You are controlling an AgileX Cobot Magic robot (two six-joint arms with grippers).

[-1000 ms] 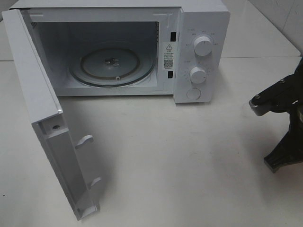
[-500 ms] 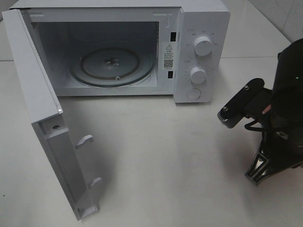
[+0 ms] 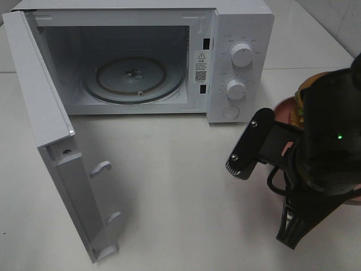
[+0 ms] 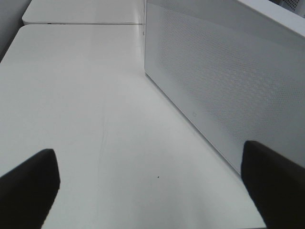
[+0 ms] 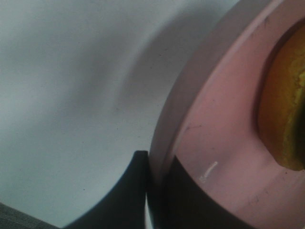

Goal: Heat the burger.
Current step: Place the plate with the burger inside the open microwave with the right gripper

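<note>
right gripper [image 5: 150, 164] clamped on pink plate [image 5: 214, 133] rim, burger [image 5: 286, 109] just beyond its tips, left gripper [image 4: 152, 186] released; edge pinch may let plate tilt, burger slides off

- microwave [image 3: 242, 22]: white casing, with a darker grey cavity inside
- door [image 3: 51, 124]: white; the left wrist view shows a fine dotted mesh pattern across its outer face
- turntable [image 3: 135, 79]: clear glass with a greyish tint and concentric rings
- knobs [image 3: 242, 55]: white, each ringed by small grey markings
- label [image 3: 201, 66]: white with black print, a warning triangle and a square code
- table [image 3: 186, 186]: plain off-white
- plate [image 5: 224, 143]: matte pink
- burger [image 5: 286, 119]: golden-brown bun, yellowish at the edge
- right arm [image 3: 330, 135]: black, with one small green light [image 3: 339, 136]
- left gripper [image 4: 150, 157]: black
- right gripper [image 5: 152, 186]: black
</note>
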